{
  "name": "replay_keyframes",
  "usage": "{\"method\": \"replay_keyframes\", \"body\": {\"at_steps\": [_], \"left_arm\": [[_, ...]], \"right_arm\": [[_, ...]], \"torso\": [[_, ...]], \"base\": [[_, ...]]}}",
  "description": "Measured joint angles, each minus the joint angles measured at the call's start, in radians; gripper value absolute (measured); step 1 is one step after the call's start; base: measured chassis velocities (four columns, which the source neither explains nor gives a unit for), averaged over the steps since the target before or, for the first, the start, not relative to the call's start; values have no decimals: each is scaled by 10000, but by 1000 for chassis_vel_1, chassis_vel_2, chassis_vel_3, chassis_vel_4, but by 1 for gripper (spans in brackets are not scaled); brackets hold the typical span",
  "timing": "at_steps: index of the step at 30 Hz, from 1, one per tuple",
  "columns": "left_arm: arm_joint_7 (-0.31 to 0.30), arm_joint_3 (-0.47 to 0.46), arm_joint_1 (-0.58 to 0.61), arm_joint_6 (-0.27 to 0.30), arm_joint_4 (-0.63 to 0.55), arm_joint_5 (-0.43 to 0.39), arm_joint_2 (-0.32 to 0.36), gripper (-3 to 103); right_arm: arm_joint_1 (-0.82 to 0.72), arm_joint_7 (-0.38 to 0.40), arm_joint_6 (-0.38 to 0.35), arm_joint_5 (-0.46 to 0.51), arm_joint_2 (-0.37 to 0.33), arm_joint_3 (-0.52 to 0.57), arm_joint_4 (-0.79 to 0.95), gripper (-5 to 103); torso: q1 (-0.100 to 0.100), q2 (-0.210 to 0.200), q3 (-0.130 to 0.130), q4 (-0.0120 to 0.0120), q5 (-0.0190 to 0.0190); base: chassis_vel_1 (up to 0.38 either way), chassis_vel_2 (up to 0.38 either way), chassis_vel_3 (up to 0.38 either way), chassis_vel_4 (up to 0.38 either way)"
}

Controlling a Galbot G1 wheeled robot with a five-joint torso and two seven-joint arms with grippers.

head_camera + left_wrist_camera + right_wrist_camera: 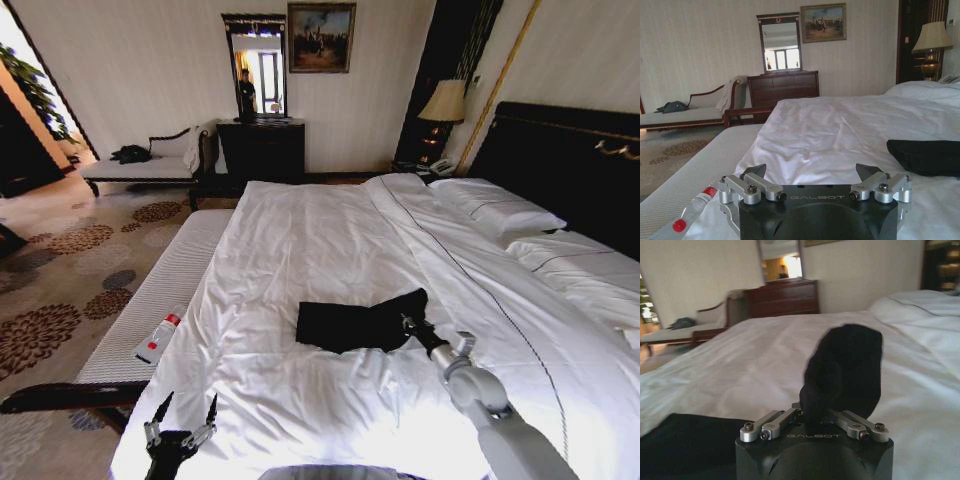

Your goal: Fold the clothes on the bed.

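The black clothes (355, 322) lie partly folded on the white duvet of the bed (310, 240), near its foot. My right gripper (409, 324) is shut on the clothes' right edge and holds a flap of black fabric (845, 370) up off the bed; the rest of the cloth (685, 442) lies flat beside it. My left gripper (183, 410) hangs open at the near left corner of the bed, well clear of the clothes (927, 156), with nothing between its fingers (756, 172).
A small white bottle with a red cap (158, 339) lies on the bench (165, 290) at the bed's foot. Pillows (495, 205) and dark headboard (560, 160) stand at right. A chaise (150, 165), dresser (262, 150) and lamp (443, 105) line the far wall.
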Motion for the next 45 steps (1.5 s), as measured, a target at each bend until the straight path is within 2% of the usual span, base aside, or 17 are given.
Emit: {"method": "replay_keyframes", "body": {"at_steps": [5,12,20,29,45], "left_arm": [[0,0,0,0,0,0,0,100],[0,0,0,0,0,0,0,100],[0,0,-1,0,0,0,0,100],[0,0,0,0,0,0,0,100],[0,0,-1,0,0,0,0,100]], "right_arm": [[512,236,-221,-48,-65,-875,162,4],[1425,533,-700,485,-73,-1863,-28,4],[2346,680,-885,572,467,-2988,-685,4],[2654,711,-931,459,1005,-3616,-1118,4],[3175,672,-740,237,1225,-4050,-2221,4]], "torso": [[0,0,0,1,-2],[0,0,0,0,-2],[0,0,0,1,-1],[0,0,0,0,-1],[0,0,0,1,-1]], "base": [[0,0,0,0],[0,0,0,0],[0,0,0,0],[0,0,0,0],[0,0,0,0]]}}
